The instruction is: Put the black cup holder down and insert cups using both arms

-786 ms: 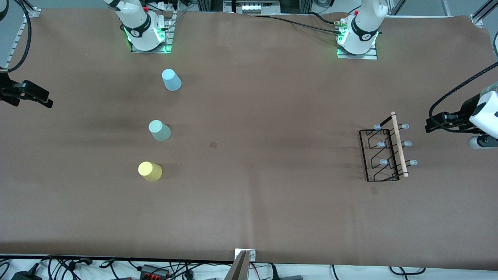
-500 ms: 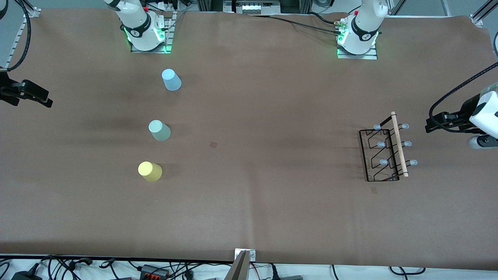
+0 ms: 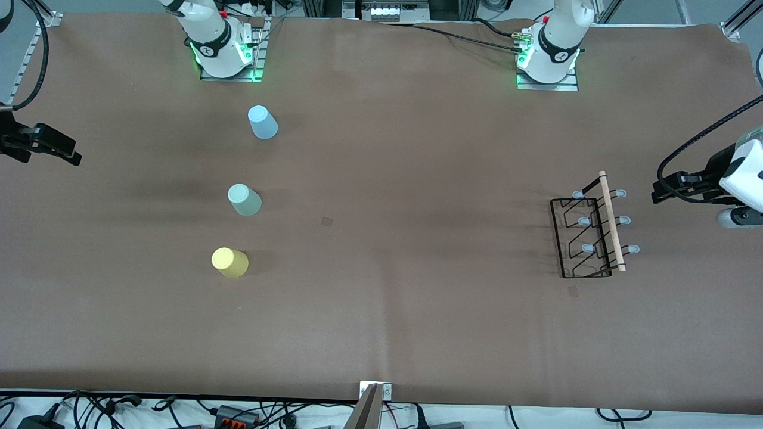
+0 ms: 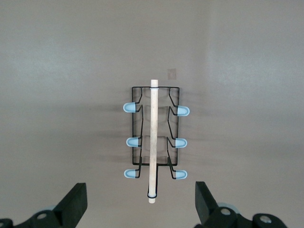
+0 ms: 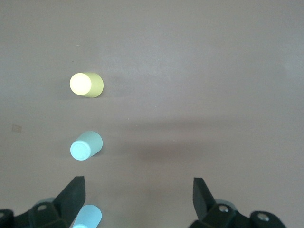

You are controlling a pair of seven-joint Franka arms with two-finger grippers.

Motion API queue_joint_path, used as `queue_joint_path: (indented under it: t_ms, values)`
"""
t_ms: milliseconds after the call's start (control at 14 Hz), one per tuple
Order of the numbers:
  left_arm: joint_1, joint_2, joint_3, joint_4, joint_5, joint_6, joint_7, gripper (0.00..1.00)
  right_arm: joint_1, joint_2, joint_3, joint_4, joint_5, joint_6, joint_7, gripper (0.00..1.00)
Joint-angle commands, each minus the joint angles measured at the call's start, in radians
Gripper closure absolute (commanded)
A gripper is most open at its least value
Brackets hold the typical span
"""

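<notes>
Brown table, 3 cups, black cup holder.

My front camera sits high across the table, looking down toward both arm bases. My left wrist camera looks straight down from well above on the black cup holder, which the front view also shows. My right wrist camera looks down on the yellow cup and mint cup, shared with the front view.
</notes>
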Motion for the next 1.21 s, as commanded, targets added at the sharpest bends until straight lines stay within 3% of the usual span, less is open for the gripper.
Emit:
queue_joint_path:
  t_ms: [0, 286, 571, 714, 929, 1143]
  values:
    - [0.005, 0.010, -0.006, 0.023, 0.016, -0.015, 0.001, 0.00, -0.014, -0.006, 0.017, -0.013, -0.009, 0.006, -0.014, 0.00]
    - [0.005, 0.010, -0.006, 0.016, 0.008, -0.013, 0.004, 0.00, -0.007, -0.006, 0.017, -0.008, -0.008, 0.026, 0.002, 0.00]
    - [-0.001, 0.074, -0.009, 0.009, 0.007, -0.008, 0.006, 0.00, 0.006, 0.002, 0.017, -0.008, -0.004, 0.029, 0.003, 0.00]
    - [0.024, 0.132, -0.006, 0.003, -0.007, 0.056, 0.061, 0.00, 0.004, 0.009, 0.017, -0.010, -0.004, 0.023, 0.002, 0.00]
    - [0.036, 0.138, -0.004, -0.134, 0.003, 0.207, 0.098, 0.00, 0.026, 0.069, 0.017, -0.011, -0.009, 0.022, 0.008, 0.00]
    - [0.036, 0.137, -0.003, -0.194, 0.014, 0.255, 0.098, 0.00, 0.082, 0.170, 0.017, -0.008, -0.008, 0.037, 0.017, 0.00]
